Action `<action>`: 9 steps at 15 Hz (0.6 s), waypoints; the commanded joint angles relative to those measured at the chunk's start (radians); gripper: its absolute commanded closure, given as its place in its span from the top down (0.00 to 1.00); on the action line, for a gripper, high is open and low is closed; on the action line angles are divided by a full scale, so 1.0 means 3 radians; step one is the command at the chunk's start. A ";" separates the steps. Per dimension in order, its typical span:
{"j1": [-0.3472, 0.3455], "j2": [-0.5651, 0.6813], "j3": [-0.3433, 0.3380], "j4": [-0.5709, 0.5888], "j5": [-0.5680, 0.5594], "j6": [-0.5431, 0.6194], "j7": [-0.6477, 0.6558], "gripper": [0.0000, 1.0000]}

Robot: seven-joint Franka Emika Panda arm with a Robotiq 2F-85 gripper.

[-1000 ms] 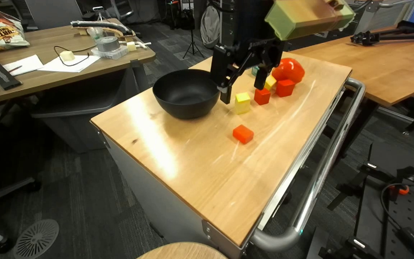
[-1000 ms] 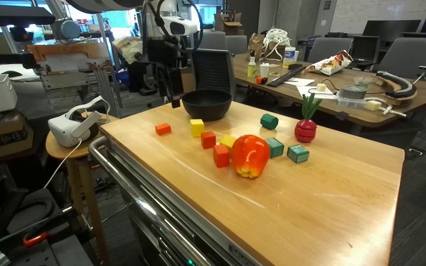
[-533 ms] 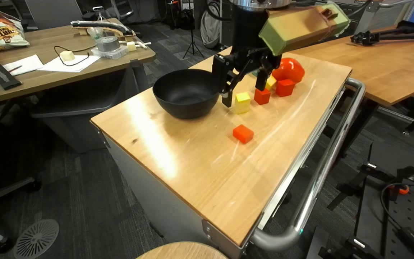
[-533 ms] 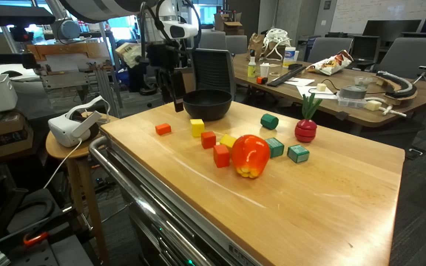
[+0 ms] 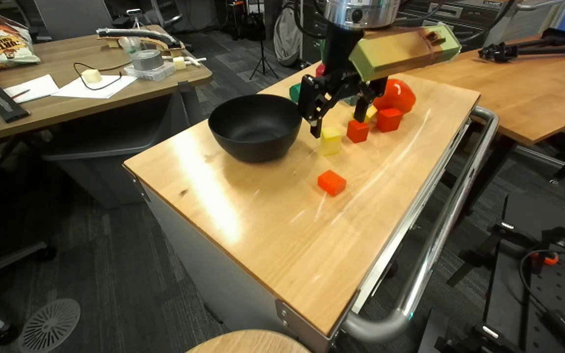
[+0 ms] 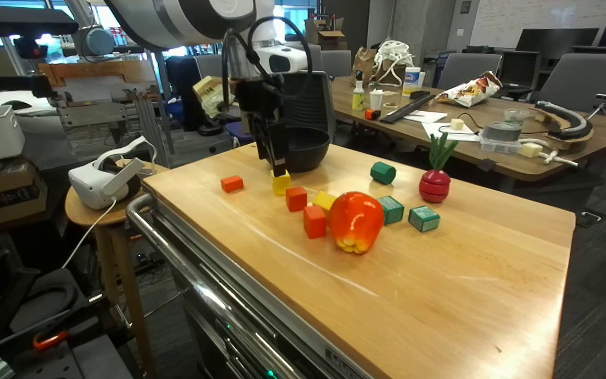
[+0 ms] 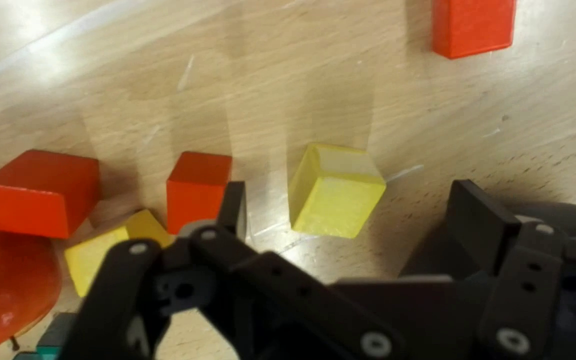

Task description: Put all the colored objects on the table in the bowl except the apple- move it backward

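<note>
Wide apart, the jaws of my gripper [image 7: 350, 202] hold nothing; a yellow block [image 7: 339, 206] shows between the fingers in the wrist view, lower down on the table [image 5: 263, 215]. The black bowl [image 5: 255, 153] stands close beside it. Red-orange blocks lie near: a lone one [image 5: 332, 183], one [image 7: 198, 195] by a fingertip and one [image 6: 315, 221] against the apple [image 6: 356, 223]. A second yellow block [image 7: 98, 250] is partly covered by the gripper in the wrist view. Green blocks [image 6: 424, 219] and the small dark-red fruit [image 6: 434, 185] with its green stem sit beyond the apple.
A metal rail [image 6: 213, 300] runs along one table edge. A round stool [image 6: 84, 205] with a white headset [image 6: 104, 179] stands at the table's end. A cluttered desk [image 5: 81, 54] and a longer wooden desk [image 5: 537, 88] are nearby.
My gripper has moved from beside the bowl to over the nearer yellow block, lower in an exterior view, its jaws staying wide. Blocks, apple and bowl have not moved.
</note>
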 commanded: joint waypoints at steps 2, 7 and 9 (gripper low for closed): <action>-0.0012 0.0303 -0.0083 0.0169 0.0376 0.0238 -0.0289 0.86; 0.0000 0.0481 -0.0149 0.0277 0.0506 0.0136 -0.0391 0.46; 0.0003 0.0457 -0.0141 0.0284 0.0559 0.0087 -0.0466 0.30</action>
